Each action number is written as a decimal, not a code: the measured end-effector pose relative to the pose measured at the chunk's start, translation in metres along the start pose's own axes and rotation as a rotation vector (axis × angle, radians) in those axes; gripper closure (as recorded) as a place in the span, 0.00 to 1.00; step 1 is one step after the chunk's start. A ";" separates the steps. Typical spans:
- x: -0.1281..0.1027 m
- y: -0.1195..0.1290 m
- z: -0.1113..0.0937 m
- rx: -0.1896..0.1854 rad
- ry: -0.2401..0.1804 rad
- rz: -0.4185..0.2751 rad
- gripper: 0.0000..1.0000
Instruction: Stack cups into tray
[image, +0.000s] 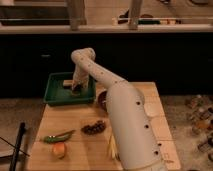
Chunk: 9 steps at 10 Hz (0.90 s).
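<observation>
Reaching from the lower right of the frame toward the upper left, our white arm (117, 107) bends at an elbow near the top centre and drops its gripper (76, 88) down inside the dark green tray (54, 94). We cannot tell how the gripper is set, since its tip is a dark blur against the tray floor. A small pale shape (67, 82) lies in the tray just left of the gripper; it may be one of the cups, but we cannot be sure of that, nor whether the gripper touches it.

We see the tray at the upper left corner of the wooden desk (70, 127), its long side running along the back edge. Just right of the tray, partly hidden behind our arm, sits a dark brown bowl (102, 100). Nearer the front of the desk, left of the arm, lie a dark bunch that looks like grapes (93, 128), a green pepper-like thing (57, 136) and, below it, a small orange fruit (59, 149). A pale yellow object (112, 148) peeks out beside the arm's lower part, touching its outline in our view. A dark counter front runs across the background behind the desk.
</observation>
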 end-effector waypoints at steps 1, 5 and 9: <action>0.000 0.001 -0.002 -0.002 0.004 0.002 0.45; -0.004 0.008 -0.019 -0.019 0.033 0.009 0.45; -0.010 0.008 -0.054 -0.034 0.077 0.009 0.44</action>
